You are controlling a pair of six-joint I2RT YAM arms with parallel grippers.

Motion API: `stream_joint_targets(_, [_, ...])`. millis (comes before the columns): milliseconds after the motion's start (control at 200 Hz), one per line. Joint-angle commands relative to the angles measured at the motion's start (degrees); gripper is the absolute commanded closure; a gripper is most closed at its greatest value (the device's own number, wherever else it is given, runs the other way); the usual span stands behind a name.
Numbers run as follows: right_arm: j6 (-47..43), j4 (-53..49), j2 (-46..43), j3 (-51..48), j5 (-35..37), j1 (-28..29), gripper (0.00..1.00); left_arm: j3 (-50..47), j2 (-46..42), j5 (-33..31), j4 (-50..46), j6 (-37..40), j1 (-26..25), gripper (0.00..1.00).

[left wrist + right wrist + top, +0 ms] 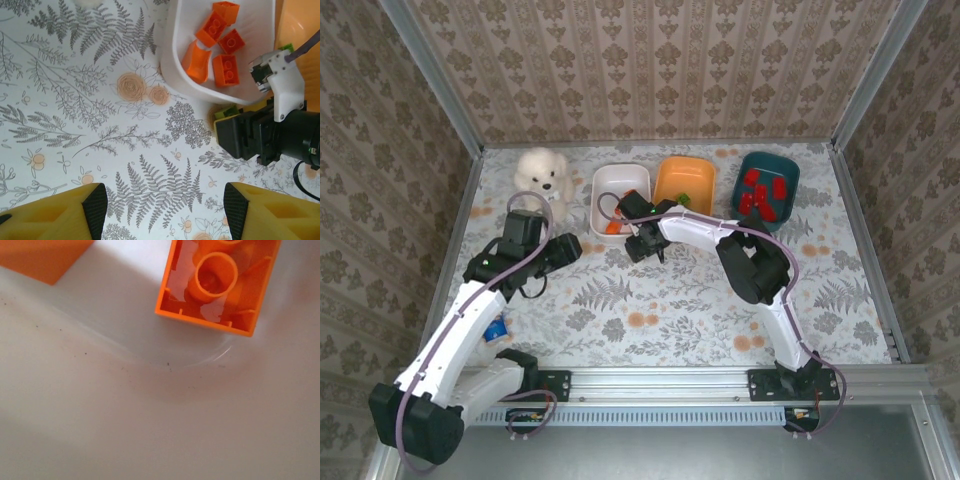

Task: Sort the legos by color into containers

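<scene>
Overhead and both wrist views share the white tub point(620, 183).

The table point(650, 300) is covered in white printed with grey ferns and small orange flowers, and the walls point(660, 70) in beige paper with a brown damask figure. Orange bricks point(220, 45) are seen in the white tub point(172, 50), red bricks point(762, 192) in the dark teal tub point(791, 166), and a light green brick point(682, 198) in the orange tub point(672, 178). The plush dog point(545, 175) is white. The fingers point(45, 220) of the left gripper point(165, 210) are yellow, tipped with black pads point(96, 210).
</scene>
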Motion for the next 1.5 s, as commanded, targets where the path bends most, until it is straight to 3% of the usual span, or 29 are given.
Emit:
stream_joint_targets(0, [0.0, -0.1, 2.2, 1.9, -0.3, 0.3, 0.53, -0.8, -0.1, -0.9, -1.5, -1.4, -0.4, 0.34])
stream_joint_targets(235, [1.0, 0.2, -2.7, -1.8, -1.2, 0.4, 0.68, -1.0, 3.2, 0.9, 0.4, 0.1, -2.5, 0.34])
stream_joint_targets(480, [4.9, 0.1, -20.2, -15.6, -1.0, -0.1, 0.69, -2.4, 5.5, 0.7, 3.1, -0.1, -11.3, 0.33])
stream_joint_targets(660, [8.6, -2.1, -27.7, -15.1, -2.4, -5.9, 0.69, -3.8, 6.4, -0.1, 6.3, -2.7, -14.8, 0.33])
stream_joint_targets(860, [13.1, -3.0, -15.5, 0.8, -6.2, -15.1, 0.69, -0.7, 9.6, 0.1, 6.9, -0.9, -14.9, 0.33])
stream_joint_targets(1130, [15.0, -13.6, 10.3, 33.0, -8.1, -20.9, 0.69, 1.6, 9.2, -0.2, 5.4, 0.5, -15.1, 0.33])
stream_joint_targets(1310, [15.0, -16.1, 18.9, 40.7, -9.9, -23.1, 0.62, 0.8, 6.3, -1.4, 3.5, -0.1, -15.1, 0.33])
stream_joint_targets(1495, [14.5, -16.2, 19.4, 41.7, -11.4, -24.1, 0.52, 0.4, 4.3, -2.2, 1.9, -0.7, -15.1, 0.33])
